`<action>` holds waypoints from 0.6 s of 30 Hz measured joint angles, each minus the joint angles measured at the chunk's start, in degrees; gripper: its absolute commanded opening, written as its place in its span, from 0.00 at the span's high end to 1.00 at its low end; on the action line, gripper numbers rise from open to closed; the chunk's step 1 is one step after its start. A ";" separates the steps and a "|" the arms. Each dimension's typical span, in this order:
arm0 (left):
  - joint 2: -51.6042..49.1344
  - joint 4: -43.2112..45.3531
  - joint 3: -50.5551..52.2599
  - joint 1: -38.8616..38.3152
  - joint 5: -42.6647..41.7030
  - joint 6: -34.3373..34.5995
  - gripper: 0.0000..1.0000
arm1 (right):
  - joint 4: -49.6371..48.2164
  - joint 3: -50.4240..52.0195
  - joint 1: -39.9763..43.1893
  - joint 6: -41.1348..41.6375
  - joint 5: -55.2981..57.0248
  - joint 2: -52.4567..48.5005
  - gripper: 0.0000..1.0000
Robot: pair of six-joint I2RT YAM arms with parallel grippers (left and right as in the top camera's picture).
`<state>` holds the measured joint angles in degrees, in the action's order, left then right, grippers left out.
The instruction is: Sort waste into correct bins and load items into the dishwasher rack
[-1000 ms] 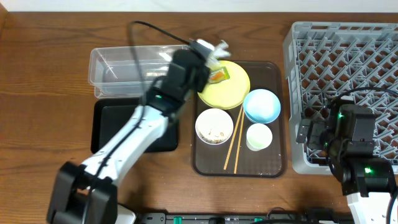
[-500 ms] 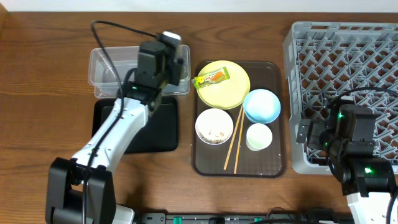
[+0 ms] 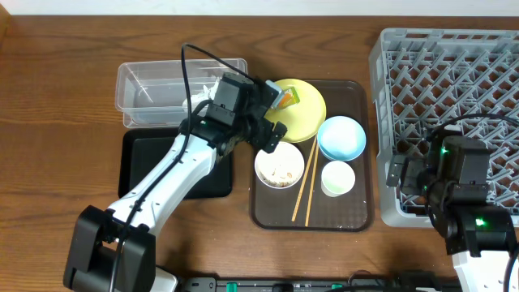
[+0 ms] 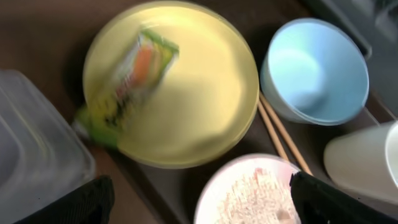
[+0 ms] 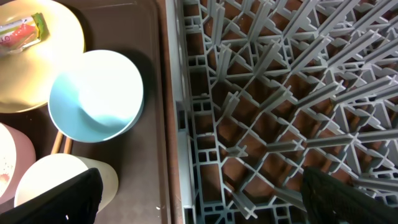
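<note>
**Overhead: wrapper on the plate, both sets of jaws spread and holding nothing**

I've got the left arm [image 3: 174, 174] stretched across the clear tub [image 3: 154, 93] and the black tray [image 3: 146, 162], with the left jaws hanging over the plate's near-left edge. On the left wrist feed the two dark tips sit in the bottom corners, spread wide.

The green-and-orange snack wrapper [image 4: 134, 74] lies on the left part of the yellow plate [image 4: 199, 93], its green end reaching the rim on the tub side. That feed is blurred.

Right beside the left jaws is the white bowl [image 3: 280, 165] with the rice leftovers [image 4: 255, 196] in it. The light blue bowl [image 3: 340, 138] sits just beside the plate, and the small white cup [image 3: 337, 178] is below it. The chopsticks [image 3: 306, 191] lie between the white bowl and the cup. All of it is on the brown serving tray [image 3: 357, 215].

The right jaws are spread wide too, hovering over the left edge of the dishwasher rack [image 3: 454, 65].
</note>
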<state>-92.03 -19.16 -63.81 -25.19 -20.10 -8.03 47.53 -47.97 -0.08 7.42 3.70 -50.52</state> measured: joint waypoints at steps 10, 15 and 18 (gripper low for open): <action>-3.34 -9.40 -18.71 -0.17 6.54 -3.45 0.06 | -0.07 0.00 0.00 0.00 -0.04 -0.22 0.01; -11.61 -11.47 -26.73 -0.22 8.09 -9.40 0.04 | -0.20 0.00 0.00 0.00 -0.07 -0.74 0.01; -16.46 -10.82 -27.61 -0.42 8.57 -13.53 0.03 | -0.20 0.00 0.00 0.00 -0.09 -0.76 0.01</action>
<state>-108.49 -29.98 -91.42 -25.61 -11.53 -21.56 47.33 -47.97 -0.08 7.42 3.62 -51.29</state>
